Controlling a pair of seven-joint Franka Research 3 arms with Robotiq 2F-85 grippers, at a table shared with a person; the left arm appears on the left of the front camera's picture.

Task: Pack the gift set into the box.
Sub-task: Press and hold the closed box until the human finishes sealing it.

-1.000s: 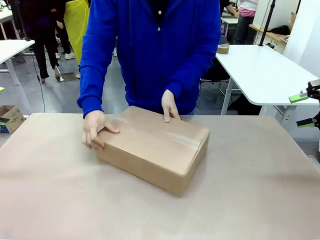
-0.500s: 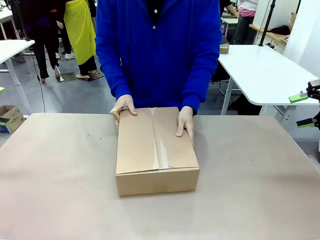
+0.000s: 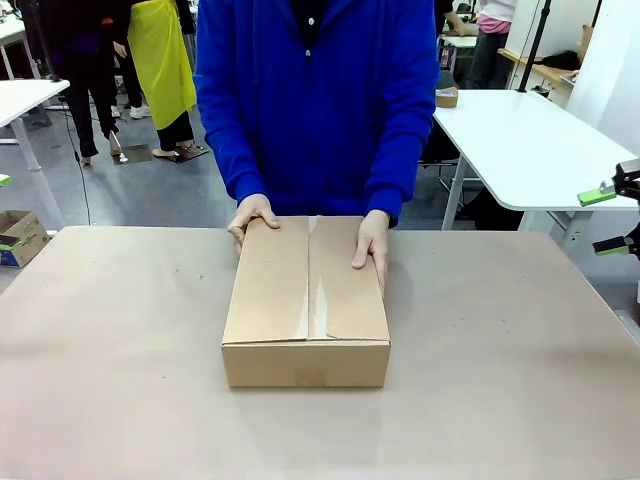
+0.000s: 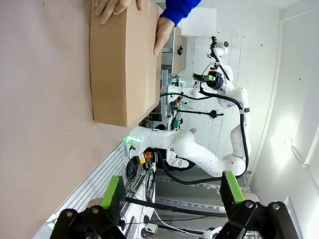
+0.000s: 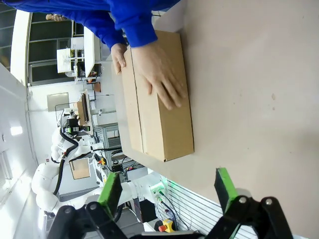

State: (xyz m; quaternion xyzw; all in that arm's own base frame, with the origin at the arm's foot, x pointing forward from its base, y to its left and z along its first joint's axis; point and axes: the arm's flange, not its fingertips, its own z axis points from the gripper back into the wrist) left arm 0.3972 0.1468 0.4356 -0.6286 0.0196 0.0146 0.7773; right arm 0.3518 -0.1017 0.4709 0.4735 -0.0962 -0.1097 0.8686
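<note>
A plain brown corrugated cardboard box (image 3: 305, 290) sits at the middle of a matte tan table (image 3: 520, 350). Its near end faces 6 o'clock, its flaps are shut, and a pale strip of tape runs down the middle seam. What lies inside cannot be told. The tabletop around it is flat and bare, with faint scuffs.

A person in a bright blue fleece jacket (image 3: 320, 100) stands at 12 o'clock of the box. One hand (image 3: 250, 213) grips the far corner at 11 o'clock. The other hand (image 3: 372, 243) lies flat on the lid at 1 o'clock.

The right gripper (image 3: 612, 220) hangs off the table's edge at 3 o'clock, its green pads set wide apart with nothing between them. The right wrist view shows the same wide gap at the right gripper (image 5: 167, 189). The left gripper (image 4: 172, 191) is likewise spread wide and empty in its own view, with the box (image 4: 122, 64) well apart from it across the tan surface.

Behind the table is a grey floor (image 3: 130, 190). A long white table (image 3: 520, 140) stands at 2 o'clock, and another white table (image 3: 25, 95) at 10 o'clock. A small brown carton with green print (image 3: 18, 236) rests on the floor at 9 o'clock. A person in a yellow apron (image 3: 160, 55) stands at 11 o'clock, farther back.
</note>
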